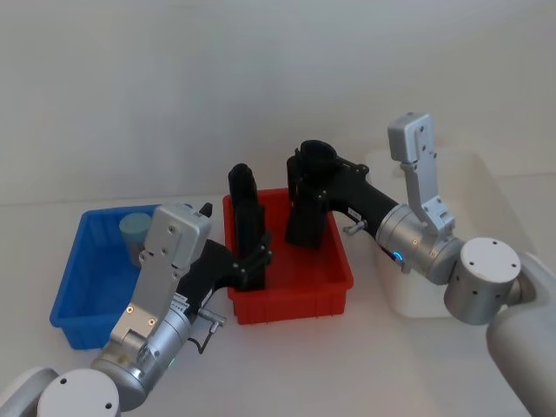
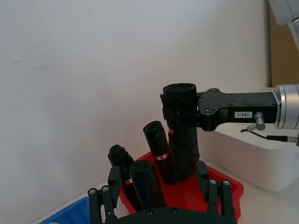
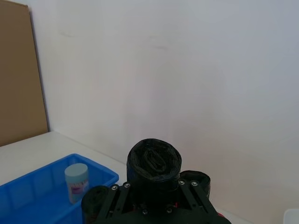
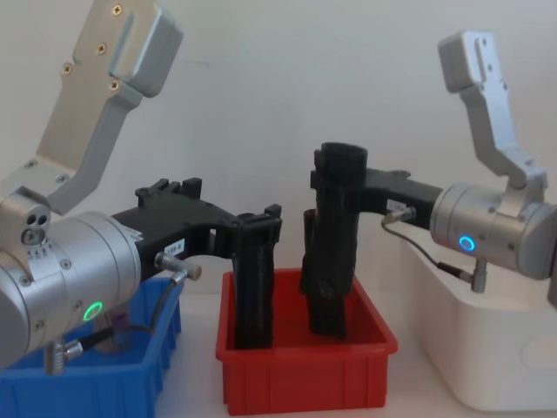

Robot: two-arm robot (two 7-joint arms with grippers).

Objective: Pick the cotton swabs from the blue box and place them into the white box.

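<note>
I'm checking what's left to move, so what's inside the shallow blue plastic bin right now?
One clear cotton swab jar with a pale blue lid stands near the back of the shallow blue plastic bin. The left arm covers the bin's near right part, so anything there is hidden.

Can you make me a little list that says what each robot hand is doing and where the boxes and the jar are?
left gripper: open around a black roll in the red bin
right gripper: shut on another black roll over the red bin
cotton swab jar: in the blue box, untouched
white box: on robot's right
</note>
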